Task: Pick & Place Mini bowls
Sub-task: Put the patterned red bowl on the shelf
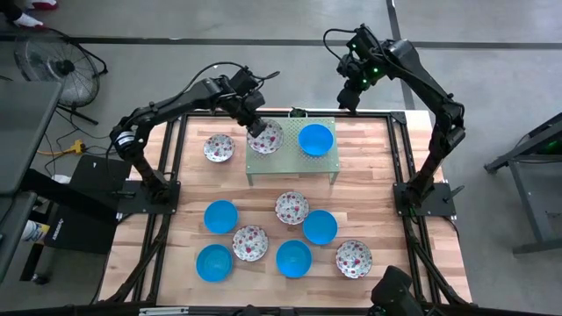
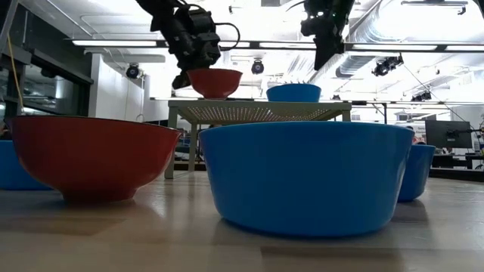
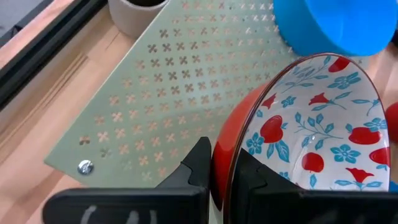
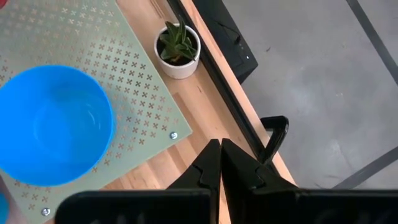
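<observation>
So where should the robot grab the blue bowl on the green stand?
Best by its thin rim, coming straight down from above: the blue bowl sits upright and open on the green stand. Its far side looks freest, since the left end effector holds a floral bowl beside it.

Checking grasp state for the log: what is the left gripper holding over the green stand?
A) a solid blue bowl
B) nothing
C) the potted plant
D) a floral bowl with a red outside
D: the left gripper pinches the rim of the floral bowl above the green perforated stand; the blue bowl sits on the stand unheld.
</observation>
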Robot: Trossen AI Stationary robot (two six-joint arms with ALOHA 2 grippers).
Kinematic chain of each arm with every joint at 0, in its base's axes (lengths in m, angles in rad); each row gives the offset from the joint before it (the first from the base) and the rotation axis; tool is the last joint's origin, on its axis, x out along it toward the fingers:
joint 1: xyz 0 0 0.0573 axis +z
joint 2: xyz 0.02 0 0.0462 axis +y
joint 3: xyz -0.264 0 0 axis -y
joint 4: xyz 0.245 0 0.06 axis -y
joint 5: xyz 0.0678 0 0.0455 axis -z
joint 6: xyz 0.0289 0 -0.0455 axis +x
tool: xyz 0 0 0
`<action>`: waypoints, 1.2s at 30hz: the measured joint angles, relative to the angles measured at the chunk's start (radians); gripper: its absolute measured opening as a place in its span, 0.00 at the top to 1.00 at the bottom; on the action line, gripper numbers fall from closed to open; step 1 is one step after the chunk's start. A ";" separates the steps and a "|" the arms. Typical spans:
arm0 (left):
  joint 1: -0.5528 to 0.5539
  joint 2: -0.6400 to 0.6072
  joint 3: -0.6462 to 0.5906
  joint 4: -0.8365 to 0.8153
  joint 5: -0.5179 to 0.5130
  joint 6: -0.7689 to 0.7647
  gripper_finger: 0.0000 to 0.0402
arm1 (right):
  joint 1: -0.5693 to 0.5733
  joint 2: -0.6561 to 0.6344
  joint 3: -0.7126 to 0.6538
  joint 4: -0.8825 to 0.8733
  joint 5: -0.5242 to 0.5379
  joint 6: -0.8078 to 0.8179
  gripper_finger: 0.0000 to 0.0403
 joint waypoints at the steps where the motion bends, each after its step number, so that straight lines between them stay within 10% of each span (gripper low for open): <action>1: 0.000 0.006 0.000 0.006 0.003 -0.006 0.97 | 0.000 0.000 0.000 0.000 0.000 -0.001 1.00; 36: -0.019 0.082 0.000 0.050 0.019 -0.056 0.86 | 0.000 0.000 0.000 0.006 0.000 -0.029 1.00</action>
